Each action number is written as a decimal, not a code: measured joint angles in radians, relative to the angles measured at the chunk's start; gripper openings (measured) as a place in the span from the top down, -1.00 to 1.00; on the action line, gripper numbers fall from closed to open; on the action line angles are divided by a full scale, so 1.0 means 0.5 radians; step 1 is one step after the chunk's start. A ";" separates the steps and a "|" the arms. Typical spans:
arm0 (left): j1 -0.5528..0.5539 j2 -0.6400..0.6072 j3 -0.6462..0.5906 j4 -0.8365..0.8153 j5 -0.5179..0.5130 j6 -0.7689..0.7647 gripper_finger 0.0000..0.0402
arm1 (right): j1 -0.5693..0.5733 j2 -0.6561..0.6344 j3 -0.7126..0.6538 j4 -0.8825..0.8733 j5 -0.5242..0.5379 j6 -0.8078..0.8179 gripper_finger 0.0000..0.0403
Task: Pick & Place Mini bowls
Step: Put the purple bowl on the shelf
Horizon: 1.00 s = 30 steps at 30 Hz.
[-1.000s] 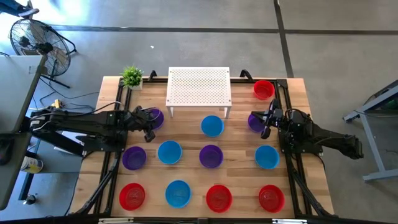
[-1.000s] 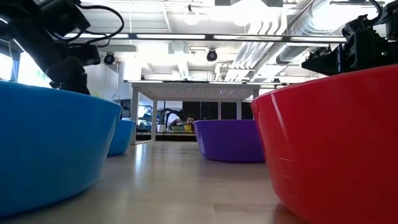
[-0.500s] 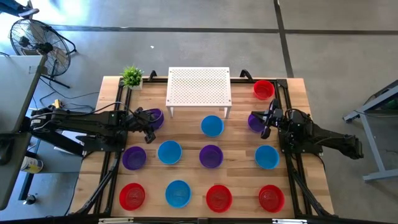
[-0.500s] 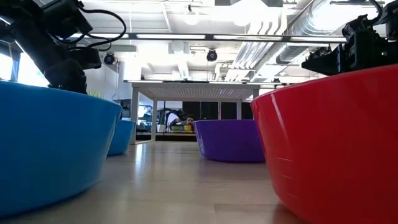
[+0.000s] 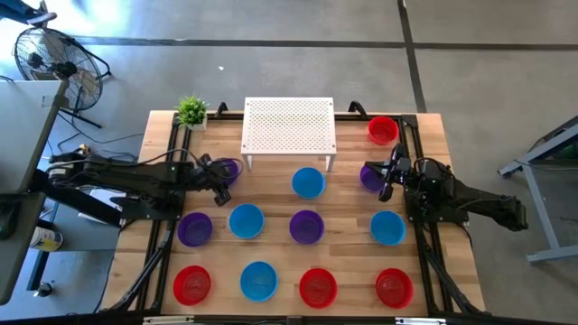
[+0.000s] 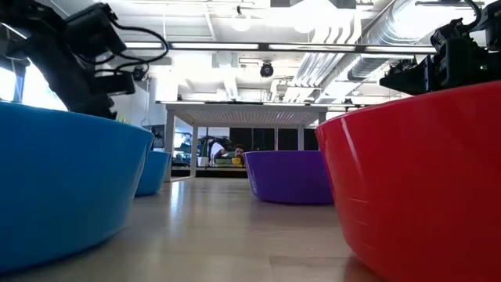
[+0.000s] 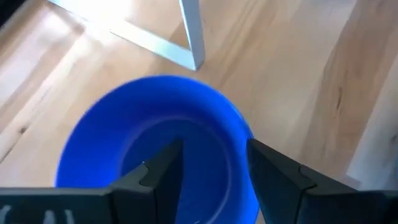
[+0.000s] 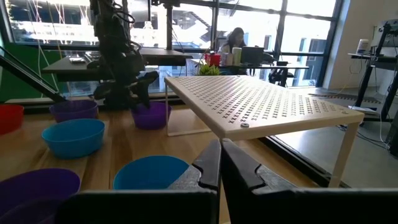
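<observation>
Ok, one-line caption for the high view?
Twelve mini bowls surround a white perforated stand; left gripper and right gripper each over a purple bowl.

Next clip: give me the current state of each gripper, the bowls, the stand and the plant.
left gripper: open, over a purple bowl near the stand's left leg
right gripper: shut, empty, by another purple bowl
mini bowls: upright, empty, unstacked
white stand: upright, nothing on top
potted plant: upright, at a table corner

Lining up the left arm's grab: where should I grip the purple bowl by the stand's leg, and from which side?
Pinch the purple bowl's rim from straight above, one finger inside, one outside: it sits upright, mouth up, thin-walled. Choose the arc away from the white stand's leg. The open left gripper hangs over it. The right gripper waits.
</observation>
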 joint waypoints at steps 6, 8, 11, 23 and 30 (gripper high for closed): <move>0.000 0.221 0.001 0.005 -0.007 0.001 0.16 | 0.000 0.000 0.000 0.000 0.000 0.000 1.00; 0.000 0.283 0.001 0.007 -0.012 0.001 0.20 | 0.000 0.000 0.000 0.000 -0.001 0.000 1.00; 0.000 0.344 0.001 0.013 -0.015 0.021 0.35 | 0.000 0.000 0.000 0.000 0.000 0.000 1.00; 0.001 0.370 0.248 -0.267 -0.030 0.098 0.92 | 0.000 0.000 0.000 0.000 0.000 0.000 1.00; 0.122 0.369 0.567 -0.579 -0.075 0.057 0.84 | 0.000 0.000 0.000 0.000 0.000 0.000 1.00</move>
